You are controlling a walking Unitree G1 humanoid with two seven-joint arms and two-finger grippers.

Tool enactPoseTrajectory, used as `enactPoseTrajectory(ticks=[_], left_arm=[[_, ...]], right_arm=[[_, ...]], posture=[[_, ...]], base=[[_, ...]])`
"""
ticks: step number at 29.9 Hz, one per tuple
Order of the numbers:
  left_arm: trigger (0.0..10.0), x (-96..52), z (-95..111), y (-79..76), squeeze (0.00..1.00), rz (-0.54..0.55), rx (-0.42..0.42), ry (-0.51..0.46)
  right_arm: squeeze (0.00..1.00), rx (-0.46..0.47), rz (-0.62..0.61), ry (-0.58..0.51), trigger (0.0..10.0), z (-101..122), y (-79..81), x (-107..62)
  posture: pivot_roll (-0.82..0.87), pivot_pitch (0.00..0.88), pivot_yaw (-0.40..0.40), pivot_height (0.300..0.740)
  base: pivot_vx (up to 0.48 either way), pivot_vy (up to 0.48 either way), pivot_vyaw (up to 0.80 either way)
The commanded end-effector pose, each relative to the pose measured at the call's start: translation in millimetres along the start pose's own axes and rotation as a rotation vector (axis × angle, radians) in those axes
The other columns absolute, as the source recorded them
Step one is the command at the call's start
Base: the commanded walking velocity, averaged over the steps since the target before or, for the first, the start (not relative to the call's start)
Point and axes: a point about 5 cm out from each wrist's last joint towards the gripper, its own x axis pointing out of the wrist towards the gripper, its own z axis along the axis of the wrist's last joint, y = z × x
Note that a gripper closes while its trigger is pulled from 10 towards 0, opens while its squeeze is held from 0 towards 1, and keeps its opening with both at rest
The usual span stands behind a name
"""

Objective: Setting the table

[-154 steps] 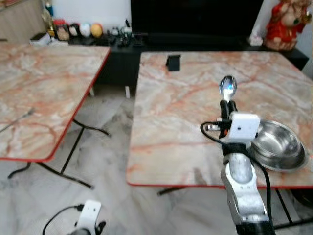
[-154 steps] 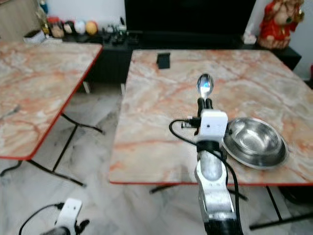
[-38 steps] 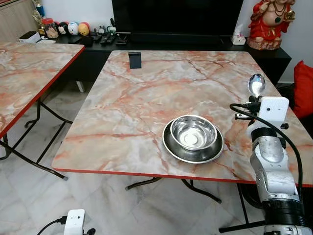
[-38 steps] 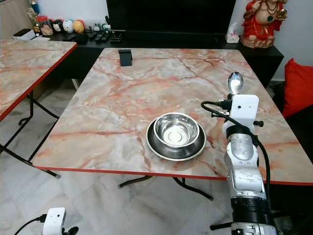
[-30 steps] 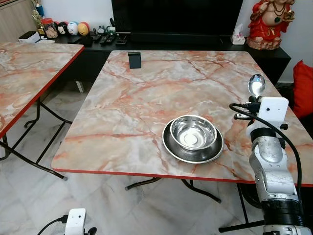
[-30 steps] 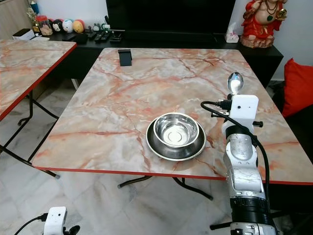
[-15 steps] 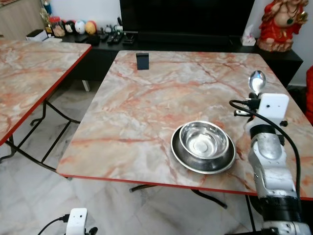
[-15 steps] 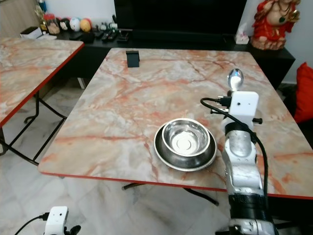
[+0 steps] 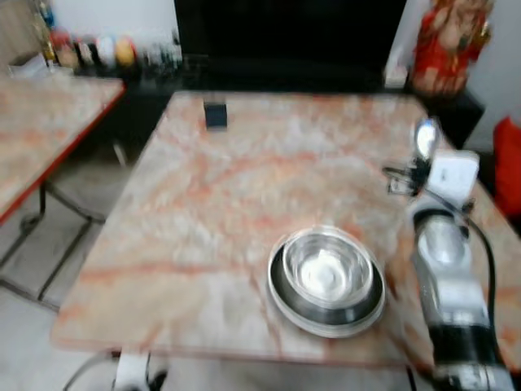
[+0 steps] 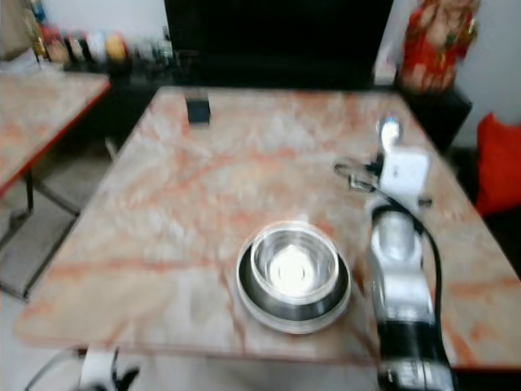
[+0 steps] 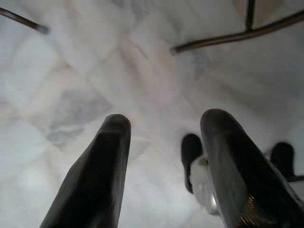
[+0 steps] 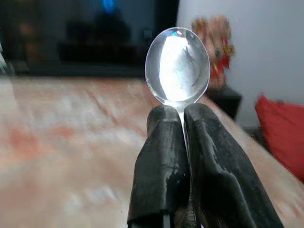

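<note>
A steel bowl (image 9: 327, 271) sits inside a steel plate (image 9: 286, 303) near the front edge of the marble table (image 9: 244, 179). To its right my right arm is raised over the table's right side. My right gripper (image 12: 183, 114) is shut on a metal spoon (image 12: 177, 65), whose bowl end points forward beyond the fingers (image 12: 161, 161); the spoon (image 9: 425, 137) also shows in the head views. My left gripper (image 11: 164, 126) hangs low over the pale floor, open with nothing between its fingers (image 11: 97, 175).
A small black stand (image 9: 216, 114) sits at the table's far left. A second marble table (image 9: 41, 122) is on the left. Behind are a dark TV cabinet (image 9: 285, 77), a red statue (image 9: 444, 45) and a red cushion (image 9: 509, 163). Table legs (image 11: 228, 35) cross the floor.
The head views have shifted and blurred, so the camera is moving. The bowl and plate now appear lower and nearer. My right gripper still holds the spoon about level.
</note>
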Motion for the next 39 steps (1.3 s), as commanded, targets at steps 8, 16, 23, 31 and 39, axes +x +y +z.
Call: enactPoseTrajectory(ticks=[8,16,23,31,39], left_arm=[[10.0,-1.3,-9.8,-2.6,0.0,-0.018,0.038,0.048],[10.0,-0.6,-7.3,-4.6,0.0,-0.034,0.044,0.041],[10.0,-0.6,-7.1,-4.1,0.0,-0.038,0.049,0.04],[10.0,-2.1,-11.3,-1.6,0.0,-0.035,0.052,0.046],[10.0,-3.5,-16.5,-1.2,0.0,-0.039,0.061,0.056]], right_arm=[[0.0,0.051,-0.06,0.139,10.0,15.7,-28.5,-29.4],[0.0,0.138,0.007,0.379,10.0,-6.1,-26.0,-51.5],[0.0,0.12,0.1,0.555,10.0,-33.5,-21.8,-63.7],[0.0,0.126,0.154,0.666,10.0,-58.6,-14.9,-70.3],[0.0,0.147,0.172,0.692,10.0,-69.3,-8.7,-68.5]], posture=[[-0.06,0.0,0.012,0.74],[-0.07,0.0,0.006,0.74],[-0.07,0.0,0.0,0.74],[-0.06,0.0,-0.003,0.74],[-0.05,0.0,-0.007,0.74]], base=[[0.0,0.0,0.0],[0.0,0.0,0.0],[0.0,0.0,0.0],[0.0,0.0,0.0],[0.0,0.0,0.0]])
